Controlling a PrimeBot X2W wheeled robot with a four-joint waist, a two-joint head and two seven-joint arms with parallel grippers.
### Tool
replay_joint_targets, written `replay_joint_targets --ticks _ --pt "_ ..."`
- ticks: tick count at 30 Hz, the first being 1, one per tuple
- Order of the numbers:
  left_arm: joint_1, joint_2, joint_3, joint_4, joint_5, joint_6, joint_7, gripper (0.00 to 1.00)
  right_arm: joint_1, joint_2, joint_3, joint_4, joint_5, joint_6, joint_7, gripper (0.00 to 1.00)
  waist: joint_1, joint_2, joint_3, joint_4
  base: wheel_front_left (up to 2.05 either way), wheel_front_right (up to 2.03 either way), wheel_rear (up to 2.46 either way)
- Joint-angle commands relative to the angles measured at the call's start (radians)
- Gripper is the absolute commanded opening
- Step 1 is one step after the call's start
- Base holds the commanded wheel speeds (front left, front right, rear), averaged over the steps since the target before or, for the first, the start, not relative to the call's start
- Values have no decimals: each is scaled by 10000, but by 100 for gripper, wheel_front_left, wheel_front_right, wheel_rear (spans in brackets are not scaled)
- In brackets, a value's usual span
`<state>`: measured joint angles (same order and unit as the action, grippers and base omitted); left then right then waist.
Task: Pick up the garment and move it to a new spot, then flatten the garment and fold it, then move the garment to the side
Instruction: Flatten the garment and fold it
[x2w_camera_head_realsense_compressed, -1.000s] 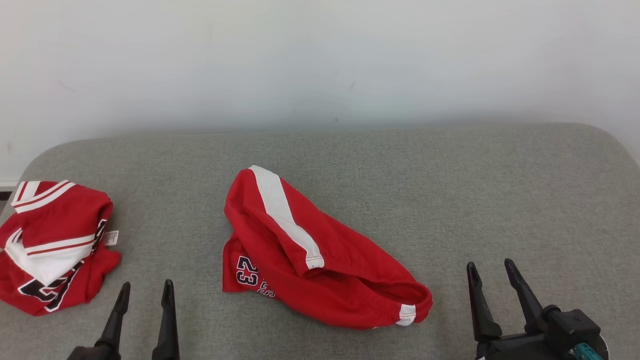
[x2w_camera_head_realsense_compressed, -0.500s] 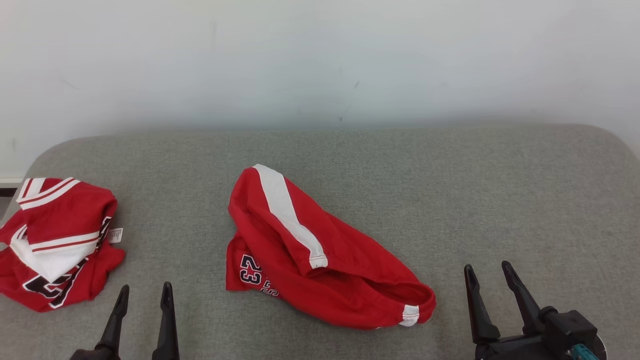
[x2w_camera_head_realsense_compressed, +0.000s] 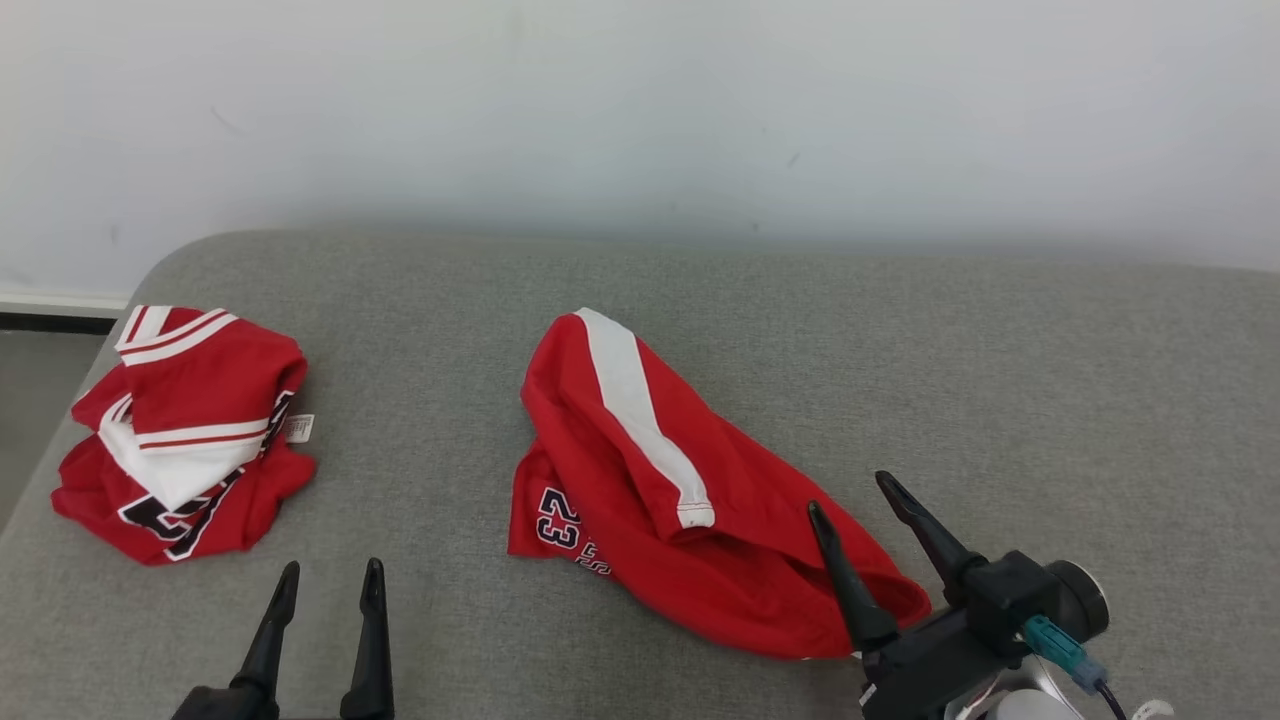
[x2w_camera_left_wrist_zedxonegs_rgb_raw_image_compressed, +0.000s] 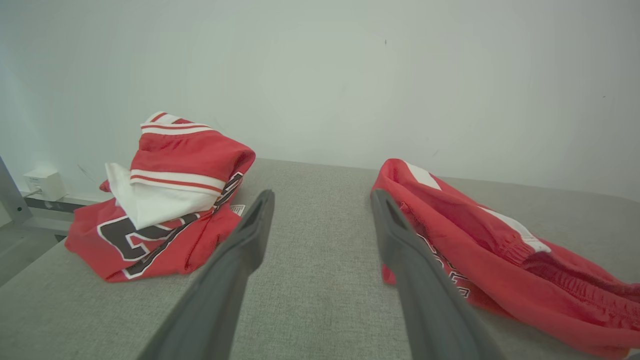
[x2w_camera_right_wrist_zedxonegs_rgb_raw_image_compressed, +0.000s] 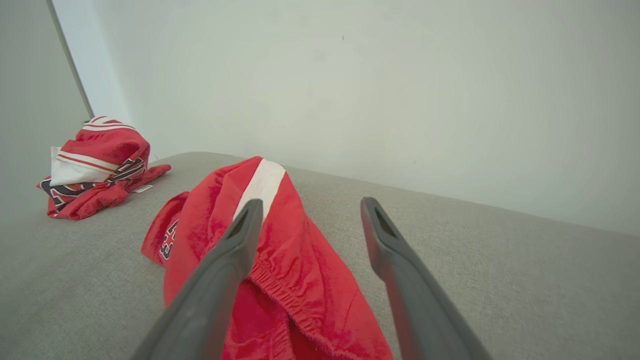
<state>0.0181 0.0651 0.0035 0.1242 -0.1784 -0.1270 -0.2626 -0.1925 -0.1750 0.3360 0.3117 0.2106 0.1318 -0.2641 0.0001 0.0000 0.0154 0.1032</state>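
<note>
The garment (x2w_camera_head_realsense_compressed: 700, 520), red shorts with a white side stripe and a "23" print, lies crumpled in the middle of the grey padded surface (x2w_camera_head_realsense_compressed: 1000, 350). My right gripper (x2w_camera_head_realsense_compressed: 850, 493) is open and hovers over the garment's near right end, its left finger above the elastic waistband; the right wrist view shows the garment (x2w_camera_right_wrist_zedxonegs_rgb_raw_image_compressed: 280, 250) under that gripper (x2w_camera_right_wrist_zedxonegs_rgb_raw_image_compressed: 311, 202). My left gripper (x2w_camera_head_realsense_compressed: 331, 567) is open and empty, low at the front left, apart from the cloth. In the left wrist view the left gripper (x2w_camera_left_wrist_zedxonegs_rgb_raw_image_compressed: 324, 195) points at bare surface, with the garment (x2w_camera_left_wrist_zedxonegs_rgb_raw_image_compressed: 475, 235) to its right.
A second red and white garment (x2w_camera_head_realsense_compressed: 190, 430) lies bunched near the surface's left edge, also seen as a jersey pile (x2w_camera_left_wrist_zedxonegs_rgb_raw_image_compressed: 170, 200) (x2w_camera_right_wrist_zedxonegs_rgb_raw_image_compressed: 95, 165). A pale wall rises behind. Floor shows past the left edge (x2w_camera_head_realsense_compressed: 40, 400), and a white socket (x2w_camera_left_wrist_zedxonegs_rgb_raw_image_compressed: 45, 182) sits on the wall.
The head camera has turned, sliding the scene rightward in view. My right gripper has come left and forward from bare surface to over the garment's near right end. The left gripper stays put.
</note>
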Motion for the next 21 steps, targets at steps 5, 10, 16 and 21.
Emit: replay_joint_targets --ticks 5,10,16,21 --pt "-352 -104 -88 163 -120 -31 -33 100 -1144 -202 1107 1035 183 -23 2 100 -1 0 487 703 0 0 0" --pt "-524 -128 -180 241 -209 -36 -35 100 -2118 -139 1904 2255 483 -23 41 100 -1 0 702 1005 0 0 0" --pt "-722 -142 -330 314 -306 -37 -33 100 -2967 -4 2531 3536 810 -23 279 100 -1 0 906 1281 0 0 0" --pt "-869 -147 -465 451 -342 -27 -33 100 -3544 198 3044 4774 1175 -23 876 100 -1 0 992 1451 0 0 0"
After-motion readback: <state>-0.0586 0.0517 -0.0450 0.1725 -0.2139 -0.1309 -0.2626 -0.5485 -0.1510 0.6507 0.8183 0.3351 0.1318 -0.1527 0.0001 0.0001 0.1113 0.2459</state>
